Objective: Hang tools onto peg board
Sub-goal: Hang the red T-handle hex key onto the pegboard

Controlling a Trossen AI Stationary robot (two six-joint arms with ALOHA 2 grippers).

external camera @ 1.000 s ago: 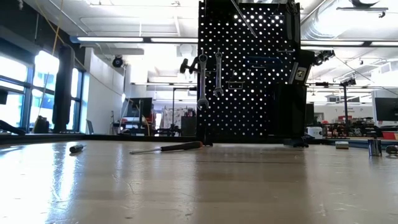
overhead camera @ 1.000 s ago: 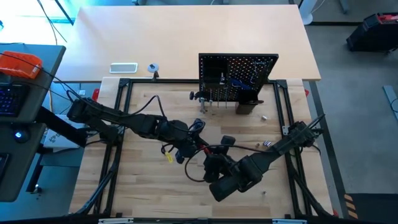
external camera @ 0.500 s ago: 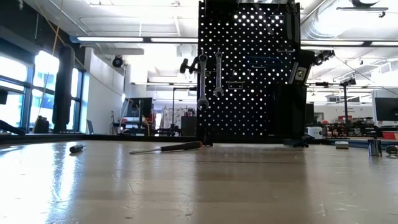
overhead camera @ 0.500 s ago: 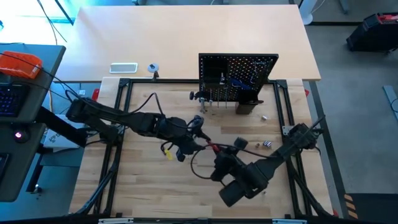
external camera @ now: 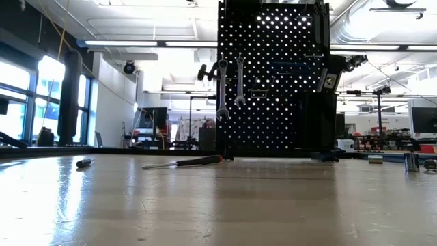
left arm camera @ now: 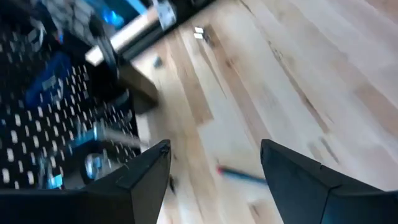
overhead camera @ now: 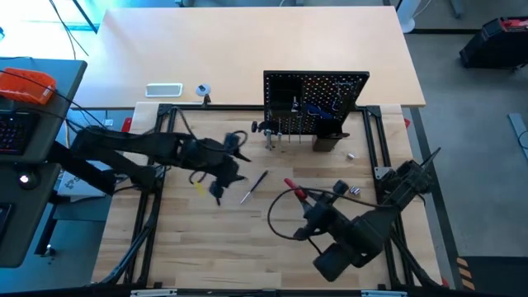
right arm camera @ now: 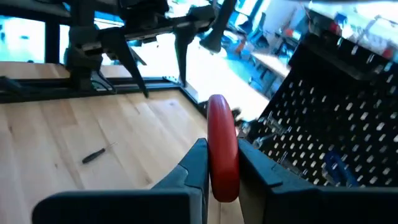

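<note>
The black peg board (overhead camera: 316,103) stands upright at the table's far side; two silver wrenches (external camera: 222,89) hang on it. My right gripper (overhead camera: 310,203) hovers over the table's middle right, shut on a red-handled tool (overhead camera: 293,186). My left gripper (overhead camera: 221,180) hangs open over the middle left, with nothing between its fingers (left arm camera: 214,168). A thin screwdriver (overhead camera: 254,187) lies flat on the wood between the two grippers. Neither gripper shows in the low view. My right gripper pinches the red handle (right arm camera: 222,158) between its two fingers, one on each side. The handle's rounded end (right arm camera: 217,106) sticks out past the fingertips, toward the table's far left. The tool is lifted clear of the table. Its shaft is hidden behind the gripper.
Small metal bits (overhead camera: 353,190) lie right of my right gripper, and another (overhead camera: 350,155) lies near the board's black bin (overhead camera: 326,142). A blue tool (overhead camera: 316,107) sits on the board. A short dark tool (external camera: 84,162) lies at the left in the low view.
My left gripper has drawn away from the red-handled tool, going toward the table's left and far edges and rising. My right gripper has carried the red handle toward the right edge and turned its wrist. The thin screwdriver on the wood now shows uncovered.
</note>
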